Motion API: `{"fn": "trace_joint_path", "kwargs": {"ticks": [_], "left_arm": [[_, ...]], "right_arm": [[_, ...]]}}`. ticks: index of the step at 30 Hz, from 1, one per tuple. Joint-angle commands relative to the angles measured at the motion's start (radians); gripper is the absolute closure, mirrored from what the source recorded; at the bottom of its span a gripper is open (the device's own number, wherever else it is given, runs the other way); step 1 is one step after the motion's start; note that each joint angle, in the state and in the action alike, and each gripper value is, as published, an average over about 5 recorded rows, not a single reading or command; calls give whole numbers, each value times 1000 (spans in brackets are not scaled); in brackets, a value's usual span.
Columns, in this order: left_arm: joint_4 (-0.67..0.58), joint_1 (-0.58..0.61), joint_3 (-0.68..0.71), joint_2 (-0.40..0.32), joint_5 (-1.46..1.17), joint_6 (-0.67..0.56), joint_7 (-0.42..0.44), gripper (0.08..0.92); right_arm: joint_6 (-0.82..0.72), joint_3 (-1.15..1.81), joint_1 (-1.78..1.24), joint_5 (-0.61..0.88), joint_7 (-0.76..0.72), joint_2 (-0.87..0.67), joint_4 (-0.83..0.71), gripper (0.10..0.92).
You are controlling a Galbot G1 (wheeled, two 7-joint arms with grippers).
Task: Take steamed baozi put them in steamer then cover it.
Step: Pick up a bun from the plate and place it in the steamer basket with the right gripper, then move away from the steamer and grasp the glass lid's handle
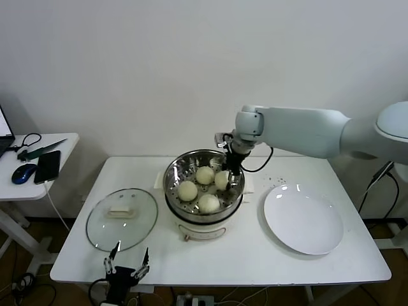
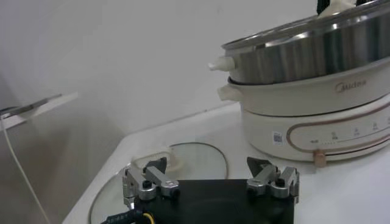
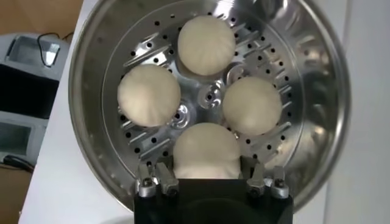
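At the near edge, left gripper [image 1: 127,266]: I see it parked just off the front of the bench, near the left corner, fingers spread wide and holding nothing; the left wrist view shows both fingertips apart above the tabletop.
Glass lid [image 1: 122,218]: lying flat on the bench [image 1: 255,261] towards the near-left corner, just beyond my left gripper, its pale handle on top; it sits beside the steamer, not on it.
White plate [image 1: 303,218]: flat on the right half of the bench, beside the steamer and apart from it, nothing on it.
Steamer [image 1: 191,231]: about mid-bench, a shiny steel basket on a cream electric base, uncovered; the perforated floor shows clearly in the right wrist view [image 3: 207,97].
Steamed baozi [image 1: 209,203]: all four are inside the basket, in a ring over the perforated floor, close together around its centre. One is nearest the front edge, one to the left [image 1: 187,190], one towards the back [image 1: 204,174], one on the right [image 1: 222,180].
Right gripper [image 1: 231,171]: reaching in from the far-right side, pointing down inside the basket at the right-hand bun. In the right wrist view its fingers [image 3: 251,173] sit on either side of that bun [image 3: 207,152], closed against it, the bun held just above the basket floor.
Side table [image 1: 64,143]: off the far-left of the bench, carrying a mouse and a phone.
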Motion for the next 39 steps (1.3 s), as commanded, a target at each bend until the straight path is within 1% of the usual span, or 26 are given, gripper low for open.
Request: {"fn": "trace_joint_path", "kwargs": {"ticks": [1,7,13,20,24,28,32,35,39], "left_arm": [[3,2,-1,-1,1,0,1,177],[3,3,-4,0,1,-2,-1,177],[1,7,-5,2,1,-3,-2,177],[-1,8,-6,5,1,-3,-3,177],[0,8,-6,7,2,-3,-3,177],[-1,10,-8,8,4,-3,-4,177],[-3,5,-13,8,4,0,-4,177],[-6,0,-17,6,5,3,-5,177],[-12,-4,-22,2,7,9,-5,177]], "right_arm": [[-5,9,-59,-46,14,18,-24,326],[-7,32,-66,-51,28,9,-21,313],[-9,59,-51,-49,20,-20,-7,217],[1,87,-19,-44,-17,-94,36,203],[27,133,-18,-17,-11,-146,48,203],[107,173,-15,30,43,-211,62,203],[211,238,-42,82,156,-300,96,203],[282,324,-105,131,242,-380,131,203],[356,459,-222,161,300,-489,187,203]]}}
